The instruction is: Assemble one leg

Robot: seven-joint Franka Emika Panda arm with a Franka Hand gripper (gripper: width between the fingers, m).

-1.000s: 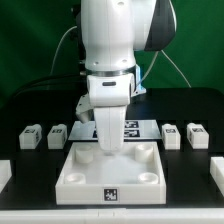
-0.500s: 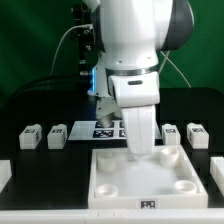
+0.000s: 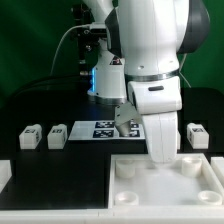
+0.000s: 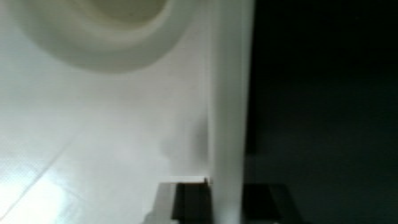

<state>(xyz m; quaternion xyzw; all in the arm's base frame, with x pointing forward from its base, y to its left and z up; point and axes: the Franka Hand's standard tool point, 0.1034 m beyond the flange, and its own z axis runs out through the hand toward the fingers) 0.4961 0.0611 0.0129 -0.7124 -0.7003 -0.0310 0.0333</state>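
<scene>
Caught in the exterior view alone: arm (image 3: 150, 50) looming over the white panel (image 3: 200, 195), set at the worktop's (image 3: 40, 170) near corner on the exterior view's right. Marker board (image 3: 100, 129) toward the far edge. One leg (image 3: 30, 136) and a second leg (image 3: 58, 134) side by side toward the edge on the exterior view's left, a third leg (image 3: 197, 135) toward the opposite edge, none touching the panel. All lying low, plain ends turned to the near edge, long axes seemingly running from far edge to near edge. Caught in the wrist view alone: claw (image 4: 222, 205) with dark fingers (image 4: 185, 205) either side of the panel's raised rim, pinching it; round corner hole (image 4: 116, 25) near.
</scene>
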